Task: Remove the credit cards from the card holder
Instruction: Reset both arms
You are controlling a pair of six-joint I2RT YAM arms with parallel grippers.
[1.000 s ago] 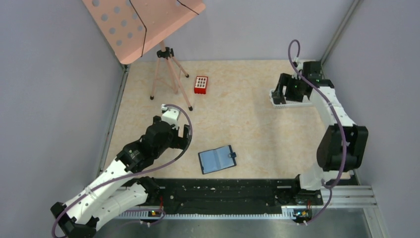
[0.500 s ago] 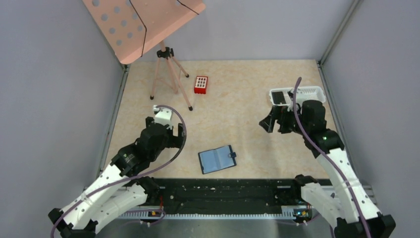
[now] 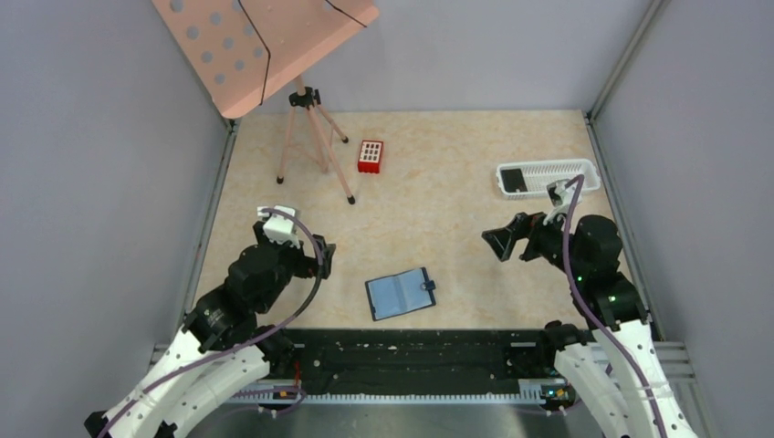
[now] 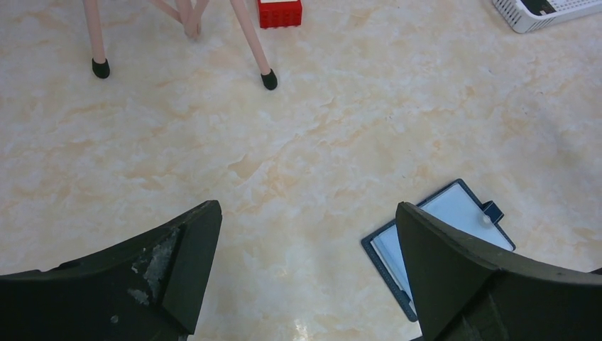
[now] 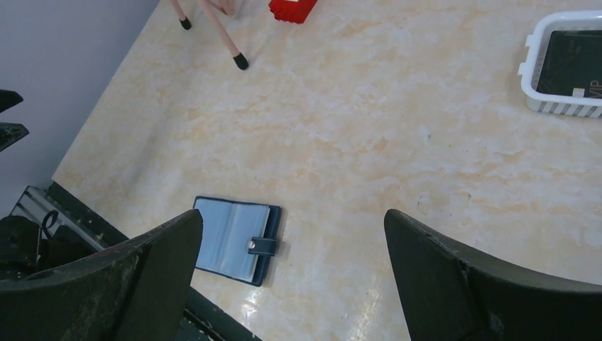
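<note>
Card holder (image 3: 400,293) lies open and flat on the worktop (image 3: 438,201), close to the near edge, roughly midway between the two arm bases. It has a dark blue cover showing as a thin border around pale grey-blue inner pockets. A short blue snap tab with a small light stud folds over the right-hand edge. It sits slightly skewed to the worktop edge. I cannot tell from any view whether the pockets hold anything.

One credit card (image 5: 568,64), dark and flat, lies in the left end of the white slotted tray (image 3: 546,178) at the far right of the worktop, well apart from the card holder. Pale lettering shows at the card's lower corner.

Left gripper (image 4: 305,213): jaws spread wide, nothing between them, raised above the worktop to the left of the card holder and touching nothing.

Right gripper (image 5: 294,217): jaws likewise wide apart and empty, raised between the tray and the card holder, looking down toward the card holder.

A red block (image 3: 370,155) and a pink tripod stand (image 3: 310,137) sit at the far left.
</note>
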